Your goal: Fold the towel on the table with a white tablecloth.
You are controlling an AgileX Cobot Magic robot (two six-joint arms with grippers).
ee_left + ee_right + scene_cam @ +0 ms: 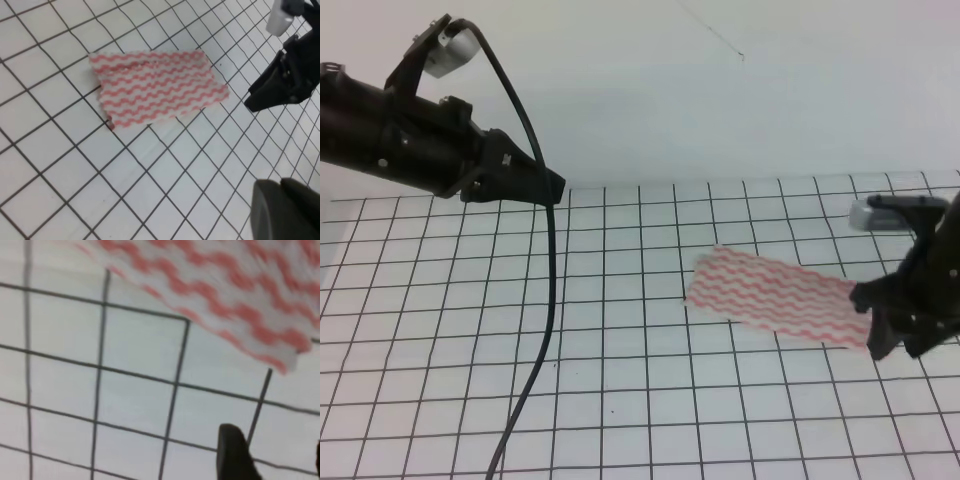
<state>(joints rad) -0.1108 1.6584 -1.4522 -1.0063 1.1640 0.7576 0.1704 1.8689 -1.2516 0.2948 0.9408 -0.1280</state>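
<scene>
The towel lies flat on the counter, right of centre. The right tool, parted, is poised at its right edge; the corner should be pinched cleanly. The left tool's state cannot be told.

both arms are matte black with blocky housings; each carries a small grey-white camera module, and a thick black cable trails from the left arm.

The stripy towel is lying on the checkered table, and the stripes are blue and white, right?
Almost. The towel does lie on the checkered table, but its wavy stripes are pinkish-red and white, not blue. The left wrist view shows the colour plainly.
</scene>
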